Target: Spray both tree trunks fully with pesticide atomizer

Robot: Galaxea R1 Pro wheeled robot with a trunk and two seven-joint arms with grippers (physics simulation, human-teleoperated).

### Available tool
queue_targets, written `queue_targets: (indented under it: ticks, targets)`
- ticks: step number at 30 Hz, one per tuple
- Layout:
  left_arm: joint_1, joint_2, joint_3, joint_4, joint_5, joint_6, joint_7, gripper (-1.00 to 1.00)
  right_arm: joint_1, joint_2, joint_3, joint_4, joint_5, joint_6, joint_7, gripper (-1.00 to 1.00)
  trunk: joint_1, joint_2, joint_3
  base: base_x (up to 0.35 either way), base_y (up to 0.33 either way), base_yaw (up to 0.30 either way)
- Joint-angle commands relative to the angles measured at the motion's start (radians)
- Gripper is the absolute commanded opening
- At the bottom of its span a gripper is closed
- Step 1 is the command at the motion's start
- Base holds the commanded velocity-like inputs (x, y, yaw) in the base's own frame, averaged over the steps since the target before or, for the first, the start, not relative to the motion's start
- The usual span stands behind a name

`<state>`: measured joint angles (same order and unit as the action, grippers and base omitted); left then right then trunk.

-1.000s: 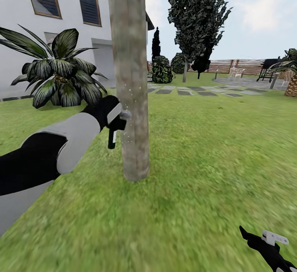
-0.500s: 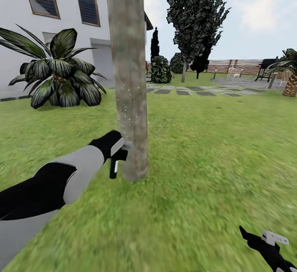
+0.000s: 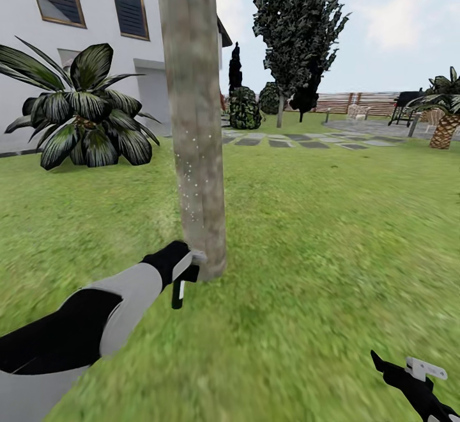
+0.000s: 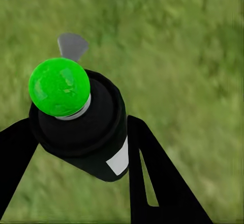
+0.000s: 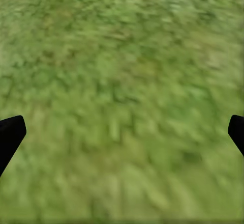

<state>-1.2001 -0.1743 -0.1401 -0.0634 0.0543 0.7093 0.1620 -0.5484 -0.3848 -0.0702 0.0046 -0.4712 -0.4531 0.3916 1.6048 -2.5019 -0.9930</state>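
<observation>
Evidently the left gripper point(image 3: 184, 275) is clamping its black fingers point(image 4: 152, 173) on the small dark pesticide atomizer point(image 4: 84, 122), holding it just beside the foot of the thick mottled grey-brown tree trunk point(image 3: 195, 121), probably so spray is reaching the lowest bark; pale specks are dotting the bark above. Its tip is showing green in the left wrist view. The trunk's crown is cut off. The right gripper point(image 3: 415, 380) is hanging wide open and empty over the short green grass point(image 5: 122, 81).
</observation>
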Motion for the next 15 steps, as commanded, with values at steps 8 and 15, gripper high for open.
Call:
queue_targets:
  ticks: [8, 15]
  targets:
    - [0.085, 0.000, -0.010, -0.001, 0.003, -0.104, 0.004, -1.00, -0.001, 0.000, -0.006, 0.002, -0.003, -0.001, 0.009, 1.00, 0.000, 0.000, -0.001, 0.000, 0.000, 0.000]
    - [0.115, 0.000, -0.010, -0.001, 0.007, -0.127, 0.003, -1.00, -0.001, 0.000, -0.006, 0.002, -0.003, -0.001, 0.009, 1.00, 0.000, 0.000, -0.001, 0.000, 0.000, 0.000]
